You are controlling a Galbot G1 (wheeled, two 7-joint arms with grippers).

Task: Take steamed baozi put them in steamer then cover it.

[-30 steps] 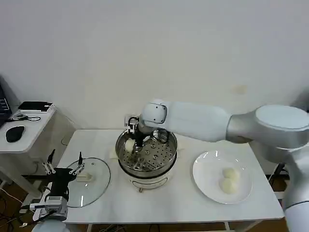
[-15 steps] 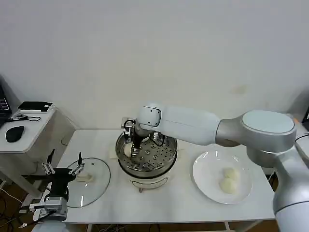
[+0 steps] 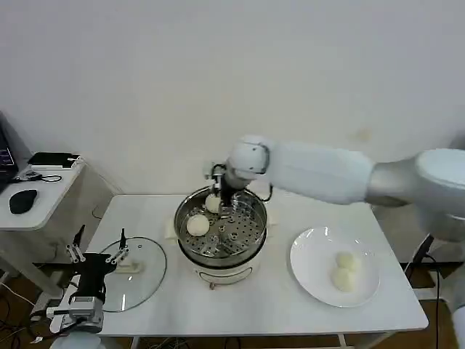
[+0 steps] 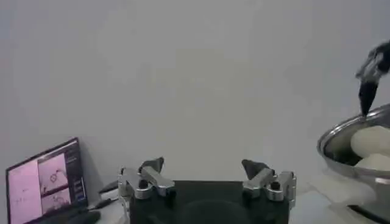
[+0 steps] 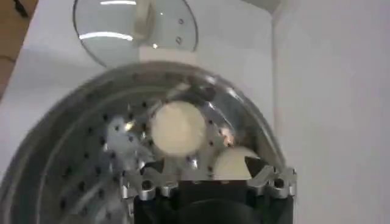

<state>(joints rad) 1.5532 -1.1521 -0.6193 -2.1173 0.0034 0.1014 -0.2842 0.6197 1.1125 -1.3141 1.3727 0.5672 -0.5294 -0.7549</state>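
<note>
The shiny steamer (image 3: 251, 246) stands mid-table on its white base. Two steamed baozi lie on its perforated tray, one at the left (image 3: 197, 225) and one at the back (image 3: 213, 203). My right gripper (image 3: 221, 195) hovers open over the back rim; in the right wrist view (image 5: 203, 167) the back baozi (image 5: 234, 163) lies loose below its spread fingers, beside the other baozi (image 5: 177, 126). Two more baozi (image 3: 346, 261) (image 3: 339, 278) rest on the white plate (image 3: 309, 254). The glass cover (image 3: 142, 280) lies flat at the table's left. My left gripper (image 3: 98, 254) is parked open beside it.
A side desk with a mouse (image 3: 22, 201) and a black device (image 3: 51, 160) stands far left, and a laptop screen (image 4: 46, 182) shows in the left wrist view. The wall runs close behind the steamer. Bare tabletop lies between steamer and plate.
My right gripper let go of the baozi at the steamer's left side, then rose and swung toward the back rim. The left arm has not moved.
</note>
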